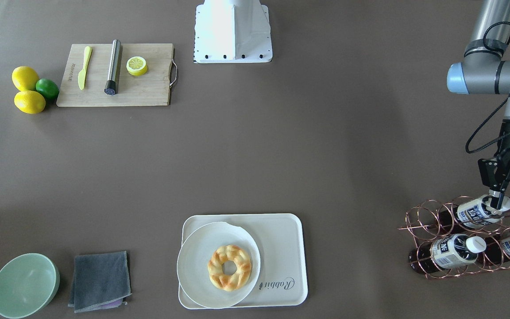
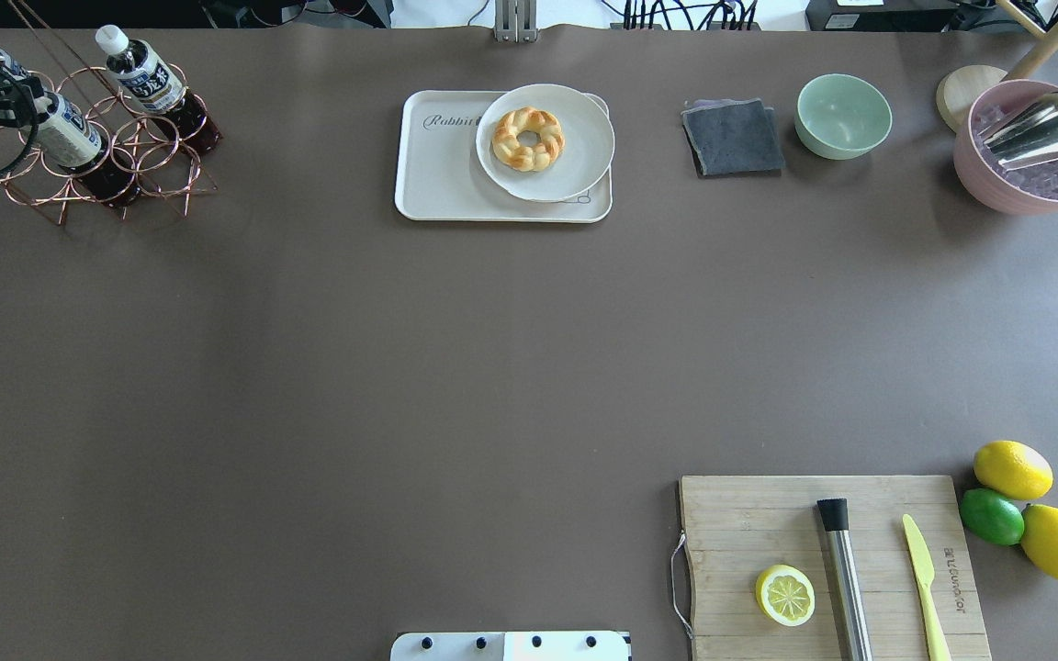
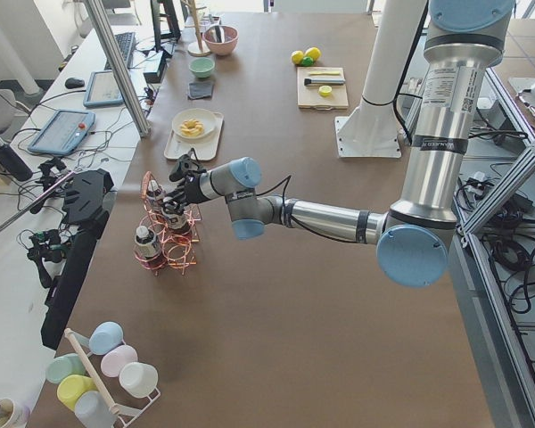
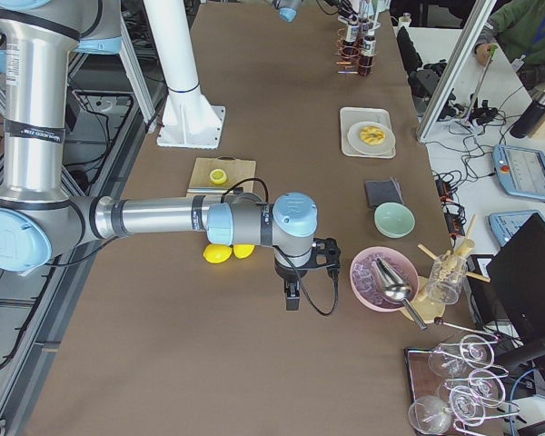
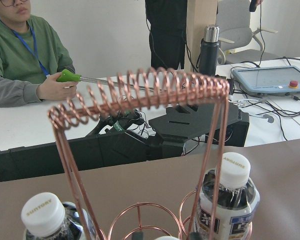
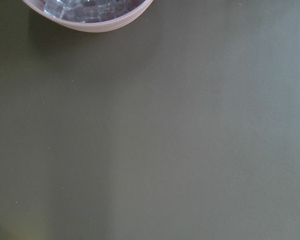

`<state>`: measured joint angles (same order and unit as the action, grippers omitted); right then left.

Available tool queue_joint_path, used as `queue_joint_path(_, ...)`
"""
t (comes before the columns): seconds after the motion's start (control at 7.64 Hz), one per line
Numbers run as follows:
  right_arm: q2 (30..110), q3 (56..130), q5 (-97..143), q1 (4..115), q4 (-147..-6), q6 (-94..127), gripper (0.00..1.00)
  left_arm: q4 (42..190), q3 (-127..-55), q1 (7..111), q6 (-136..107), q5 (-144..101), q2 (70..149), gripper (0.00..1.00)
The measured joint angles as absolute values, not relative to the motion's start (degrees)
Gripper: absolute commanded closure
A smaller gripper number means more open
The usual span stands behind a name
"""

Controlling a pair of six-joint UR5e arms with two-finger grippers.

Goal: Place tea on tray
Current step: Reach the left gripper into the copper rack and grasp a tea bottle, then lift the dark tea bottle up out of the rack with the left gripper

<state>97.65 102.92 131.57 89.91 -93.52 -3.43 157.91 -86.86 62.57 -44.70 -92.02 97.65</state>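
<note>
**Tea not yet out of the rack, tray waiting**

Front view: the left claw (image 1: 505, 201) stood at the white cap of the top tea (image 1: 474, 212). The bottle lay in a copper wire rack (image 1: 419, 221) above two other bottles (image 1: 452, 250). The claw's fingers sat either side of the cap, narrowly set, but whether they gripped it could not be told. The tray (image 1: 281, 239) lay well apart on the worktop (image 1: 326, 155). A plate (image 1: 193, 266) with a ring pastry (image 1: 229, 267) covered part of it, and the part with the script was bare. By this reading nothing was delivered: lifting out, carrying and setting down were all left.

Overhead view: the picture's edge cut the claw off, and the third bottle hardly showed.

Left side view: the near arm reached to the rack, its fingers at a bottle's cap.

Right side view: the right claw (image 4: 292, 295) hung over the worktop beside a pink bowl of ice (image 4: 386, 277). Its gap could not be judged.

Left wrist view: the rack's coil, two caps and a sliver of a third appeared, with the fingertips just showing at the bottom edge.

Right wrist view: only bare worktop, the bowl's rim and its ice showed.
</note>
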Motion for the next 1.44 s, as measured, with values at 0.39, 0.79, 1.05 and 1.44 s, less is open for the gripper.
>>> queue_joint_path(0.39, 97.8, 103.0, 131.6, 89.9, -93.5, -3.4, 0.00, 154.3, -90.2, 69.8, -44.5, -102.1, 97.6, 1.00)
queue_joint_path(0.79, 98.0, 103.1, 131.6, 89.9, -93.5, -3.4, 0.00, 143.2, -100.1, 76.9, -44.3, -112.3, 97.3, 1.00)
queue_joint_path(1.05, 98.0, 103.1, 131.6, 89.9, -93.5, -3.4, 0.00, 139.4, -105.3, 79.2, -44.2, -115.8, 97.2, 1.00)
queue_joint_path(1.44, 98.0, 103.1, 131.6, 89.9, -93.5, -3.4, 0.00, 138.8, -113.4, 76.1, -42.3, -117.5, 98.4, 1.00)
